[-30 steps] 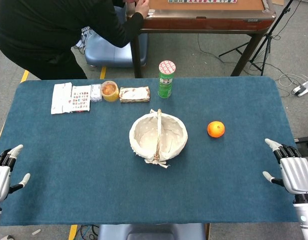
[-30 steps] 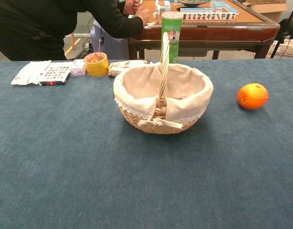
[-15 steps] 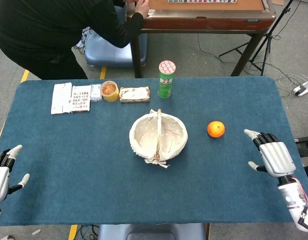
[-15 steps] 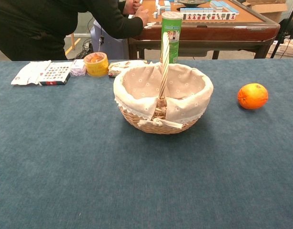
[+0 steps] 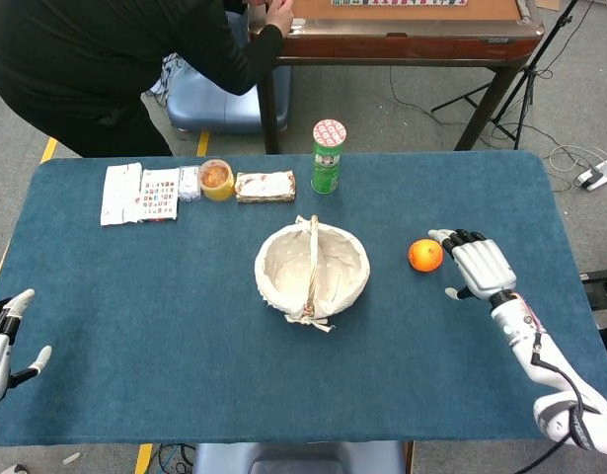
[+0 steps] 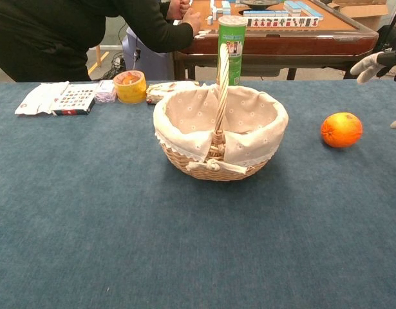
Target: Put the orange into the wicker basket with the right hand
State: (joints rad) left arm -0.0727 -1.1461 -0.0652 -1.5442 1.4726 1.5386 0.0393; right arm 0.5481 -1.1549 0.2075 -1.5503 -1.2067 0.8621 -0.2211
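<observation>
Head view: orange [image 5: 425, 255] lies just beside the spread right hand [image 5: 482, 265].

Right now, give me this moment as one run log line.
phase: reach | right hand: open, beside orange, not touching | basket: empty | left hand: open at table edge

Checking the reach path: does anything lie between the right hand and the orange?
Nothing: in the head view only bare blue tablecloth separates the open right hand from the round orange.
</observation>
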